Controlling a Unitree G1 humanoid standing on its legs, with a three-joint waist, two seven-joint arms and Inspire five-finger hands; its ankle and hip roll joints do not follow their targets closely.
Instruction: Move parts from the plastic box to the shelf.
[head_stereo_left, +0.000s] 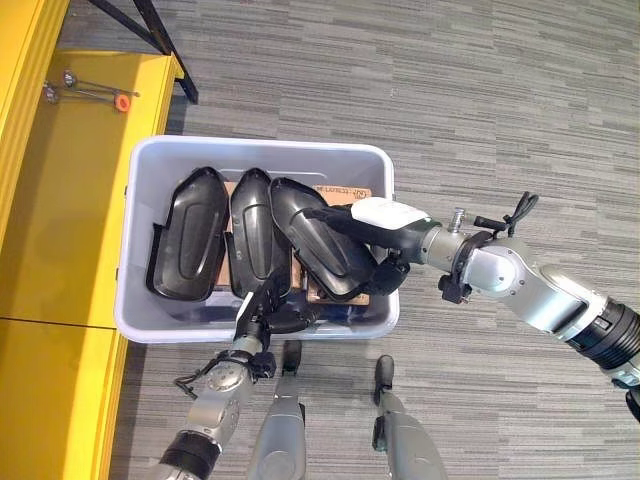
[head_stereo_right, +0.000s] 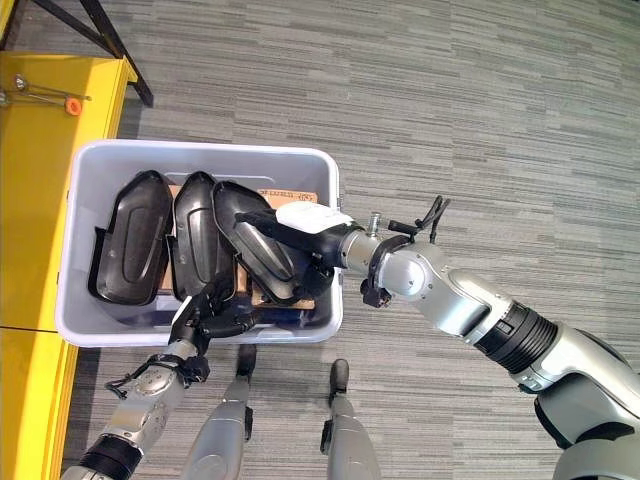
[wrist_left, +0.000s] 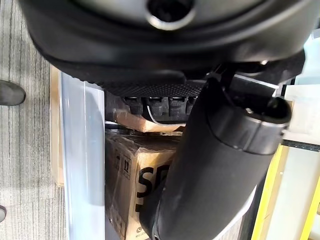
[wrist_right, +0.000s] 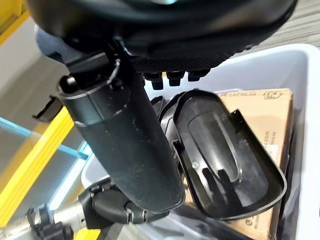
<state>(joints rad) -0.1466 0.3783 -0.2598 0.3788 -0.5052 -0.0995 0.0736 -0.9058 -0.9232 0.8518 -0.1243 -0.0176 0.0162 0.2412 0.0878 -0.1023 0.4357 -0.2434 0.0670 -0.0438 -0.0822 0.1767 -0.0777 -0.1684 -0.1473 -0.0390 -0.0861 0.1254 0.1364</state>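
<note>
Pickup step, I'd say: right hand (head_stereo_left: 372, 232) has its fingers spread over the rightmost part (head_stereo_left: 325, 240), which sits in the box (head_stereo_left: 255, 152). Left hand (head_stereo_left: 262, 310) is at the box's near wall, fingers can't tell. Next up: lift it clear and swing left to the yellow shelf (head_stereo_left: 70, 200).

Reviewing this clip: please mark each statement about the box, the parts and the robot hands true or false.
1. Three black parts stand side by side in the plastic box. True.
2. The right robot hand reaches over the rightmost black part. True.
3. The plastic box sits on the yellow shelf. False: it stands on the carpet beside the shelf.
4. The left robot hand rests on the shelf. False: it is at the box's near wall.
5. Cardboard boxes lie under the parts. True.
6. A black part already lies on the shelf. False: only small metal tools lie there.
</note>
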